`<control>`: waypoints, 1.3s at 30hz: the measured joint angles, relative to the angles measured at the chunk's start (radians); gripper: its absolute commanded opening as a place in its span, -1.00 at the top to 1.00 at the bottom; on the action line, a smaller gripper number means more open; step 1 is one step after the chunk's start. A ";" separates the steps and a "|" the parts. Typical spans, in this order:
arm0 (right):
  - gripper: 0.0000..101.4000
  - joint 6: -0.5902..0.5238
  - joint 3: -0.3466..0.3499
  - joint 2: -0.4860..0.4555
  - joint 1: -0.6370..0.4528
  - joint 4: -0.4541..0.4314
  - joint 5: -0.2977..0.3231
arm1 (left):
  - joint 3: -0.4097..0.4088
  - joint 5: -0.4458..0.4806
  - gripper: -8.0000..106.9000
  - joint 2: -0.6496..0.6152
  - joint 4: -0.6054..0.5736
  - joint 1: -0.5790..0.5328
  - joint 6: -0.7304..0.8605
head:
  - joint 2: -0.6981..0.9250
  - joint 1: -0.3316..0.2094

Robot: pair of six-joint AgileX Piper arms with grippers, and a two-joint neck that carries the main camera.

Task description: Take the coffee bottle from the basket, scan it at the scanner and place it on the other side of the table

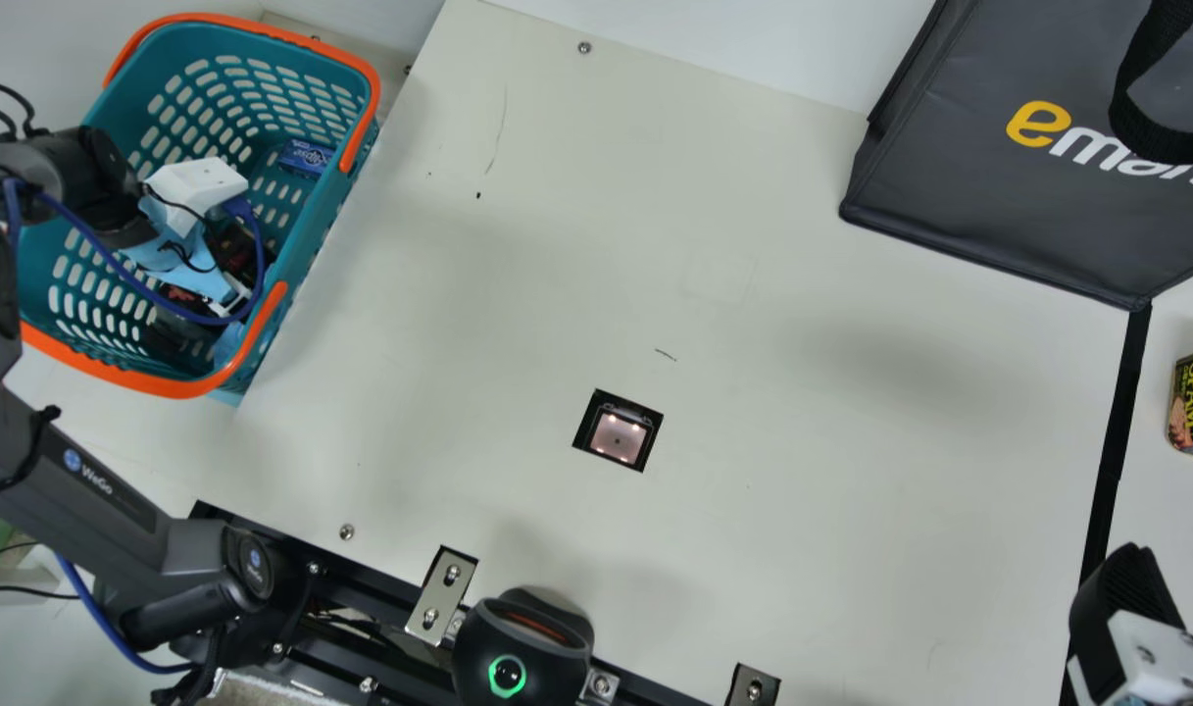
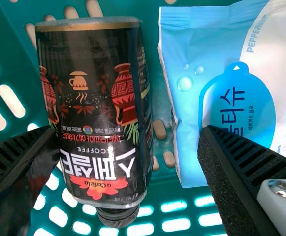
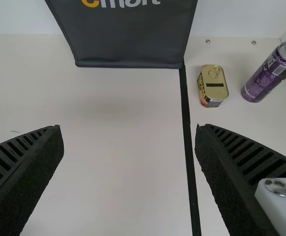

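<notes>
In the main view my left gripper (image 1: 204,279) is down inside the teal basket (image 1: 307,230), and my right gripper (image 1: 1125,598) is at the lower right corner. The left wrist view has my left gripper (image 2: 128,142) open above the coffee bottle (image 2: 97,113), a black bottle with red jar artwork lying on its side, its cap towards the fingertips. One finger overlaps the bottle's edge; the other is over a blue-white tissue pack (image 2: 221,93). Over the table, my right gripper (image 3: 128,140) is open with nothing between its fingers. The scanner window (image 1: 618,431) is set in the tabletop.
A dark shopping bag (image 1: 988,186) stands at the back right. Beyond the black line (image 3: 188,142) are a yellow-topped can (image 3: 213,87) and a purple can (image 3: 268,73). A blue packet (image 1: 305,158) lies in the basket. A black device (image 1: 522,652) stands at the front edge.
</notes>
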 measured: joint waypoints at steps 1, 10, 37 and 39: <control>-0.87 0.000 0.000 0.000 0.000 0.000 0.000 | 0.002 0.000 -0.71 0.000 -0.002 0.000 0.003 | -0.002 0.000; -0.87 0.000 0.000 0.000 0.000 0.000 0.000 | 0.012 0.007 -0.71 -0.042 -0.051 0.003 0.047 | 0.000 0.000; -0.87 0.000 0.000 0.000 0.000 0.000 0.000 | -0.026 -0.028 -0.71 0.027 -0.043 0.008 0.070 | 0.000 0.000; -0.87 0.000 0.000 0.000 0.000 0.000 0.000 | -0.032 -0.026 -0.71 0.035 -0.043 0.008 0.074 | -0.002 0.000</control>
